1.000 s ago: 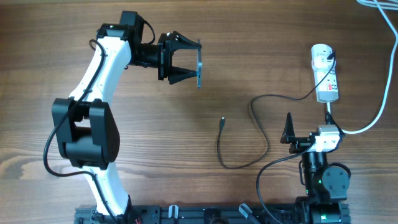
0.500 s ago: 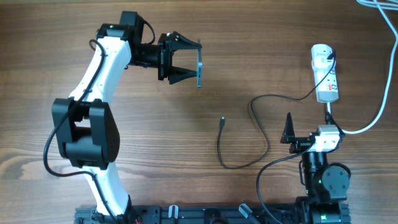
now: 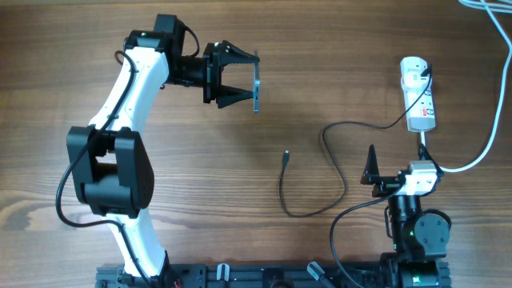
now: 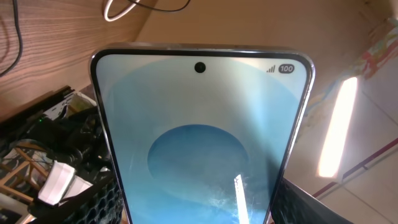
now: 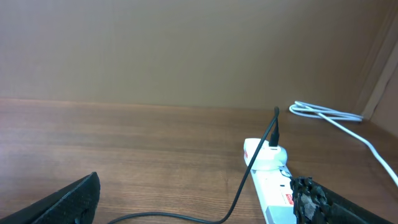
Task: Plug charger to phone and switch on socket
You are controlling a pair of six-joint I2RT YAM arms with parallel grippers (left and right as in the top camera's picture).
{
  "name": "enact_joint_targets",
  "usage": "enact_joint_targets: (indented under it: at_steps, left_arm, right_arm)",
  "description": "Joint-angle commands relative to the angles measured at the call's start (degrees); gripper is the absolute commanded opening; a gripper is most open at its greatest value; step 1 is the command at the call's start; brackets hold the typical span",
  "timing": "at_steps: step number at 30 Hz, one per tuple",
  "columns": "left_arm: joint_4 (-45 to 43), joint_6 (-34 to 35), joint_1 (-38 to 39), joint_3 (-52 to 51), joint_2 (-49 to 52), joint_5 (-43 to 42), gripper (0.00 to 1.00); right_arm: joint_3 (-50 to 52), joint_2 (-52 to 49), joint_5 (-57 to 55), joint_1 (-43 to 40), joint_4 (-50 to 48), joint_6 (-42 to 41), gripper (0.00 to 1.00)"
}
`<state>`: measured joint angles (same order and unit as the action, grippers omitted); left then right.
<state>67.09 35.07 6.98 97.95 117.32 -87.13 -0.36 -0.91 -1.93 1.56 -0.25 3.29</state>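
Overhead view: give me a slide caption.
Left gripper holds phone on edge; charger tip lies loose at centre, socket far right.

The table (image 3: 240, 208) is warm brown wood with darker streaks of grain running along its length. The phone (image 4: 199, 143) has a pale grey-blue screen with a deeper blue disc at its middle, a black camera dot, small white status marks in one corner and a thin silvery-dark rim. The left gripper (image 3: 253, 82) is black, on a left arm (image 3: 132, 88) of glossy white shells and black joints. The charger (image 3: 286, 157) is black from cable to plug tip. The socket (image 3: 418, 96) is white with small red marks on its face, and its thick cord (image 3: 497, 124) is white too. The right gripper (image 5: 196, 180) is matt black.
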Motion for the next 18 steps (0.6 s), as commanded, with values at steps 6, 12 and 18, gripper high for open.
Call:
enact_joint_targets:
  at_steps: [6, 12, 18]
  left_arm:
    - [0.8, 0.3, -0.5, 0.0, -2.2, -3.2, 0.74]
    - [0.9, 0.3, -0.5, 0.0, -2.2, -3.2, 0.74]
    - [0.9, 0.3, -0.5, 0.0, -2.2, -3.2, 0.75]
  right_arm:
    - [0.1, 0.3, 0.5, -0.3, -0.2, -0.4, 1.0]
    - [0.1, 0.3, 0.5, -0.3, -0.2, -0.4, 1.0]
    - [0.1, 0.3, 0.5, -0.3, -0.2, -0.4, 1.0]
